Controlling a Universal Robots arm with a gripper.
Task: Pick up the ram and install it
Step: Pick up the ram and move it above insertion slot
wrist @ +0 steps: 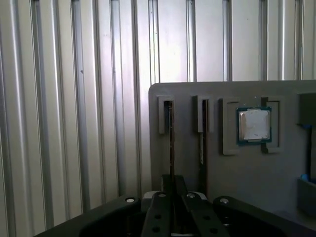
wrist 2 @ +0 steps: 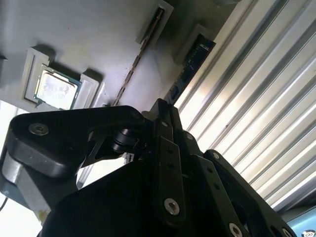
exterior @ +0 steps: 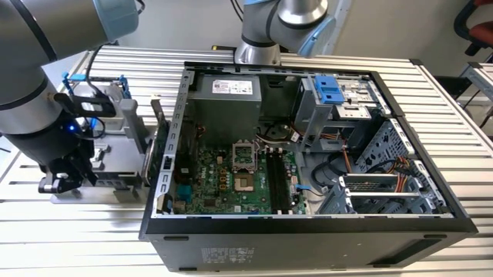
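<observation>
Two ram sticks stand on edge in slots of a grey parts tray (wrist: 237, 173). One ram (wrist: 171, 138) runs straight down between my fingertips, and its flat side shows in the second wrist view. The other ram (wrist: 202, 138) stands beside it, showing only its thin edge. My gripper (wrist: 173, 185) (wrist 2: 163, 111) is low over the tray, its fingers (wrist: 160, 210) drawn together on the first stick, which still sits in its slot. In the exterior view my gripper (exterior: 55, 183) hangs at the tray (exterior: 115, 193) on the exterior view's left.
A square silver processor chip (wrist: 254, 125) (wrist 2: 54, 89) lies in a tray pocket near the sticks. A hard drive with blue rails (exterior: 96, 101) stands at the tray's back. The open computer case (exterior: 308, 225) sits to the right, with its motherboard's black memory slots (exterior: 281, 180). A ribbed metal table (wrist: 74, 98) is underneath.
</observation>
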